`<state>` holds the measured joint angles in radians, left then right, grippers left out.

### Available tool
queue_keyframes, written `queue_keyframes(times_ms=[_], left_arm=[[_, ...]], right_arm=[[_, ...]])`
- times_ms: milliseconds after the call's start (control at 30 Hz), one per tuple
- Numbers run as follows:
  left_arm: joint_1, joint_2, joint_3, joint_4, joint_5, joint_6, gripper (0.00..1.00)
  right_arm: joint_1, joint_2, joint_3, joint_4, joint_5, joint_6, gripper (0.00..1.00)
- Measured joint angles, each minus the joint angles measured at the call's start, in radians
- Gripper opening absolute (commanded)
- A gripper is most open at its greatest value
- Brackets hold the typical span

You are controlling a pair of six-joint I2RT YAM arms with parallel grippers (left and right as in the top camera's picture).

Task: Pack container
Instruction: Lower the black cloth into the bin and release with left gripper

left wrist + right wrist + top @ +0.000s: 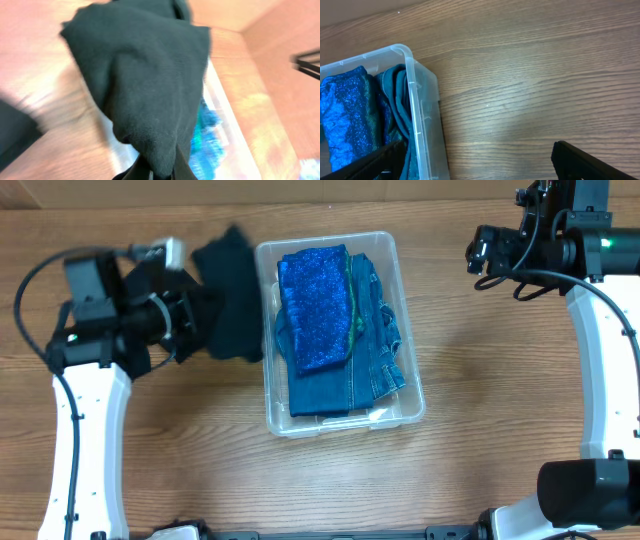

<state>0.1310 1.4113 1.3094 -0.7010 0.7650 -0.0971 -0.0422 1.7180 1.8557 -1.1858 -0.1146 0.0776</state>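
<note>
The clear plastic container (400, 415) stands mid-table, holding folded denim (378, 355) with a sparkly blue cloth (318, 305) on top. My left gripper (185, 315) is shut on a black cloth (228, 295), holding it just left of the container's left rim. In the left wrist view the black cloth (145, 85) hangs from the fingers (162, 172) and covers about a third of the frame. My right gripper (480, 252) is open and empty, above the table right of the container. The right wrist view shows the container's corner (420, 100) with the sparkly cloth (345, 115) inside.
Bare wooden tabletop (500, 400) lies right of the container and in front of it. The arms' white bases stand at the left and right front corners.
</note>
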Motion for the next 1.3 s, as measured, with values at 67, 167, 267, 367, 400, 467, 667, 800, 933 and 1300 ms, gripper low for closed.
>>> queue_keyframes(times_ms=[67, 167, 267, 367, 400, 467, 667, 800, 933, 1300], left_arm=[[-0.079, 0.000, 0.046, -0.004, 0.002, 0.000, 0.04], [-0.187, 0.000, 0.074, -0.007, 0.001, 0.000, 0.04], [-0.287, 0.009, 0.076, -0.043, -0.012, 0.009, 0.04], [-0.380, 0.057, 0.079, -0.088, -0.024, 0.051, 0.04], [-0.408, 0.081, 0.079, -0.109, -0.029, 0.074, 0.04], [-0.452, 0.129, 0.080, -0.151, -0.036, 0.111, 0.04], [-0.518, 0.279, 0.080, -0.201, -0.079, 0.186, 0.04], [-0.516, 0.357, 0.080, -0.193, -0.094, 0.218, 0.04], [-0.516, 0.407, 0.080, -0.201, -0.108, 0.259, 0.04], [-0.537, 0.426, 0.091, -0.205, -0.209, 0.338, 0.84]], right_arm=[[0.000, 0.000, 0.000, -0.003, 0.000, 0.000, 0.98], [0.000, 0.000, 0.000, -0.003, 0.000, 0.000, 0.98], [0.000, 0.000, 0.000, -0.003, 0.000, 0.000, 0.98], [0.000, 0.000, 0.000, -0.004, 0.000, 0.000, 0.98], [0.000, 0.000, 0.000, -0.003, 0.000, 0.000, 0.98], [0.000, 0.000, 0.000, -0.004, 0.000, 0.000, 0.98], [0.000, 0.000, 0.000, -0.005, 0.000, 0.001, 0.98], [0.000, 0.000, 0.000, -0.005, 0.000, 0.000, 0.98], [0.000, 0.000, 0.000, -0.005, 0.000, 0.000, 0.98], [0.000, 0.000, 0.000, -0.005, 0.000, 0.001, 0.99]])
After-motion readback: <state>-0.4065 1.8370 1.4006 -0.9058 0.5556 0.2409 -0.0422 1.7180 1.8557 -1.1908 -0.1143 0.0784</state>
